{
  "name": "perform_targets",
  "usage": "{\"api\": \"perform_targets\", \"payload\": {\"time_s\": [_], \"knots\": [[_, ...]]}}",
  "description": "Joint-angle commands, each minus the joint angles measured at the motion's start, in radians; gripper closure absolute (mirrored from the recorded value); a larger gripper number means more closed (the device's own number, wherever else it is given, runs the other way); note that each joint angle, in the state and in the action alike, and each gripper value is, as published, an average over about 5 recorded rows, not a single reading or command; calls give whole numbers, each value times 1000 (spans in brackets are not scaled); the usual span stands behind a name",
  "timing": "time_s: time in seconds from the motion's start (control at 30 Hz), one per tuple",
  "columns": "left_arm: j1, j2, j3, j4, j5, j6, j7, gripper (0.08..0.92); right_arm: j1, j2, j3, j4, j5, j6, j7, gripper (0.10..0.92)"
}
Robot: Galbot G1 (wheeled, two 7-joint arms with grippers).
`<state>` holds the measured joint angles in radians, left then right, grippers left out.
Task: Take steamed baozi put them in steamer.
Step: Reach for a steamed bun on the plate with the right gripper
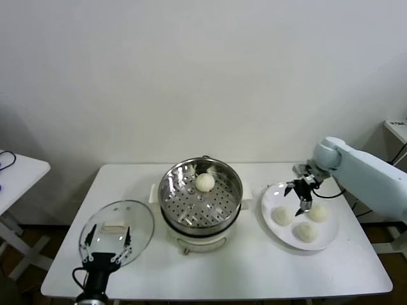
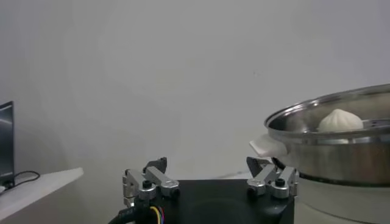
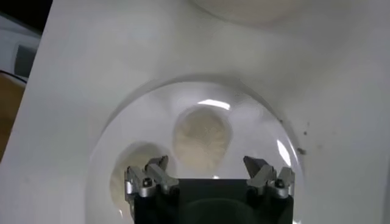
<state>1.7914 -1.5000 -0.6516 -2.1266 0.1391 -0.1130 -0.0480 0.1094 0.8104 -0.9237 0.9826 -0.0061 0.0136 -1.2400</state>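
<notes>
I count four baozi. One baozi (image 1: pixel 205 182) already sits on the perforated tray inside the steamer (image 1: pixel 200 219), toward the far side of the pot; the left wrist view shows its pleated top (image 2: pixel 340 120) just above the steel rim (image 2: pixel 329 131). The other three lie close together on the white plate (image 1: pixel 273 194) to the right of the steamer: one nearer the steamer (image 1: pixel 281 216), one toward the table's right side (image 1: pixel 318 213) and one nearest to me (image 1: pixel 306 232).

I judge these buns to be light and soft, with a slightly tacky skin, so a hard squeeze would dent them or tear the pleats. I would take one around its widest middle, from above, one finger on each side, and close only until it stops yielding.

The right gripper (image 1: pixel 301 196) hangs over the plate, its jaws spread wide and holding nothing. In the right wrist view one bun (image 3: pixel 202 137) lies between the two fingertips (image 3: pixel 148 176) but below them, not yet touched; a second bun (image 3: pixel 125 178) shows partly at the side.

The left gripper (image 1: pixel 107 239) is parked at the near left edge of the table, jaws also wide and empty, above the glass lid (image 1: pixel 137 219) that lies flat beside the steamer.
</notes>
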Motion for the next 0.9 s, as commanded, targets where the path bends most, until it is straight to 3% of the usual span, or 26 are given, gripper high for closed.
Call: {"api": "perform_targets", "payload": {"time_s": [0.03,0.9], "knots": [[1,0,-2,3,-2,-1,0,177,-63,34,37,-42,-22,-5,6,203],[-5,2,-9,17,-7,-1,0,177,-77,103,58,-140,-73,31,17,203]]}}
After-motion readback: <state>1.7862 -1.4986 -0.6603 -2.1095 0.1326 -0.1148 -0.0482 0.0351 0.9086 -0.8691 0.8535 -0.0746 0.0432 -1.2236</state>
